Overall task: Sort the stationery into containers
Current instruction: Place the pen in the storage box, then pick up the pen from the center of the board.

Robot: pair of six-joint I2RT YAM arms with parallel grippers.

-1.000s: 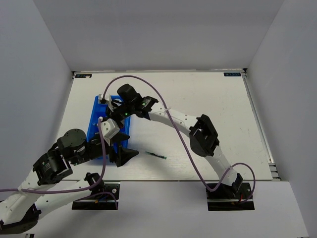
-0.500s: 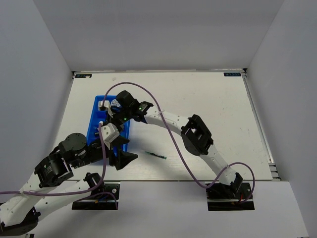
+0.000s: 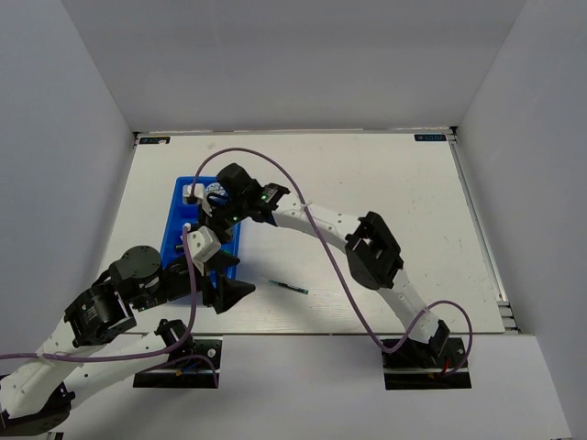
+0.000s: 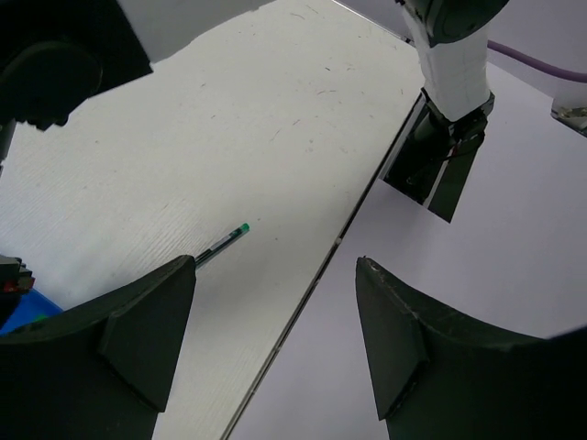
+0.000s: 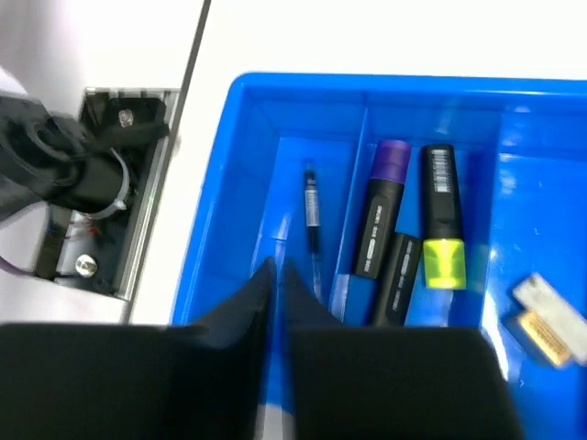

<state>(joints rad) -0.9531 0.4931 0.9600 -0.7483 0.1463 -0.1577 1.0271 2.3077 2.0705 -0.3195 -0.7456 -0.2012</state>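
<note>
The blue tray (image 3: 176,240) lies at the table's left; my right gripper (image 3: 216,213) hovers over it. In the right wrist view the tray (image 5: 229,183) holds a thin dark pen (image 5: 313,220), a purple-ended marker (image 5: 381,215), a yellow-ended marker (image 5: 442,234), a third black marker (image 5: 394,289) and small eraser blocks (image 5: 543,301). The right gripper (image 5: 278,268) is shut over the pen's compartment and holds nothing. A green-tipped pen (image 3: 288,287) (image 4: 225,241) lies loose on the table. Beside it, my left gripper (image 3: 229,291) (image 4: 275,266) stands wide open and empty.
A blue-and-white roll (image 3: 216,191) shows at the tray's far end, partly behind the right wrist. The table's near edge (image 4: 348,229) runs just past the loose pen, with the right arm's base (image 4: 440,156) beyond. White walls enclose the table. A purple cable (image 3: 321,243) arcs over the middle.
The right gripper's jaws have stayed shut and its wrist has shifted a little over the tray. The left arm has drawn back slightly toward its base. The loose pen has not moved.
</note>
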